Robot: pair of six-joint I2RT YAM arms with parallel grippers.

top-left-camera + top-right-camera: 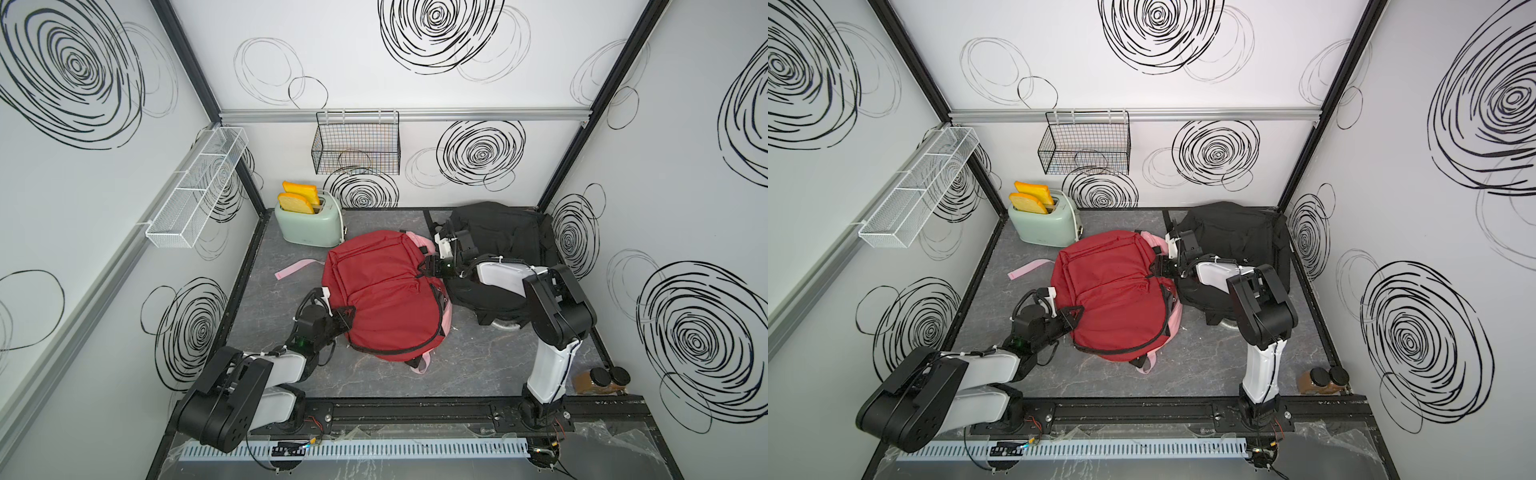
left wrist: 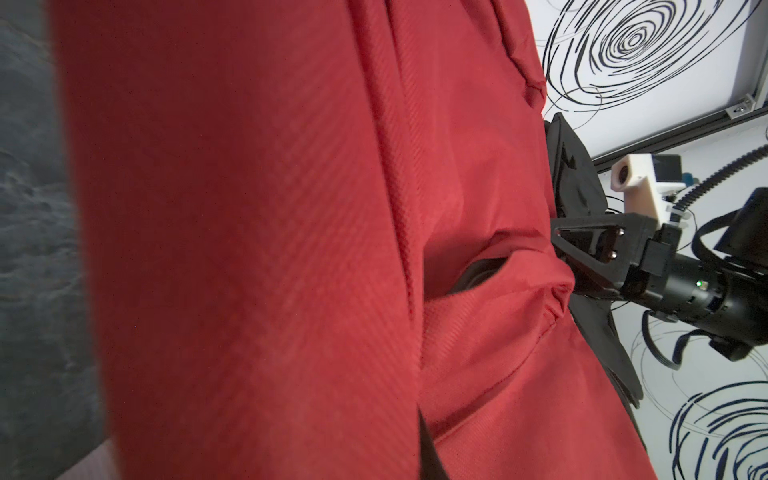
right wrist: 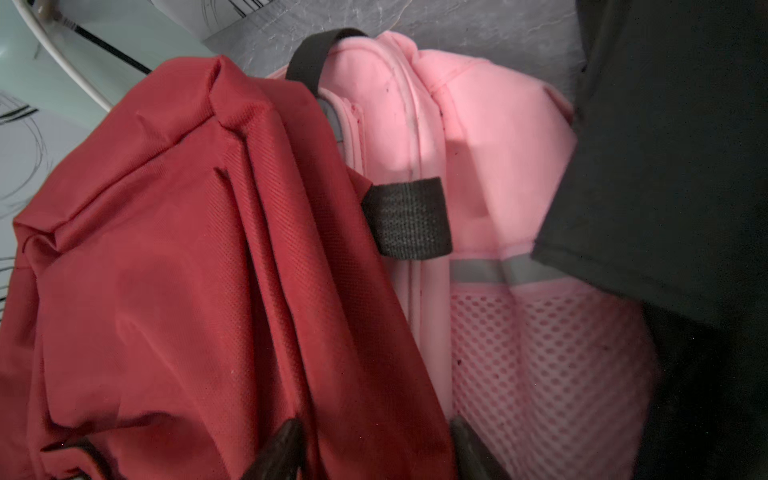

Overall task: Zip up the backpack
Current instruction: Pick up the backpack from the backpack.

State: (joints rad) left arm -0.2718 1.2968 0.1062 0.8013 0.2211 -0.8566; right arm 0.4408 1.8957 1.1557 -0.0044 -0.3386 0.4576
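At the near-left edge of the red backpack (image 1: 382,286), which lies flat in the middle of the table (image 1: 478,365), the left gripper (image 1: 347,316) is pressed together. Whether it pinches fabric cannot be told, since the left wrist view shows mostly red cloth. If that anchor is merely resting there, any pull from the other side would likely drag the whole bag across the table instead of tensioning it. The zipper (image 1: 437,320) runs dark around the near and right rim and seems to gape on the right; no pull tab is visible, so the grab may land on cloth alone. On the right edge, the right gripper (image 1: 426,266) has its fingertips (image 3: 282,446) apart with a red fold between them. The cloth puckers there, but I cannot tell if it is clamped. The black bag (image 1: 498,232) just beside it could snag.
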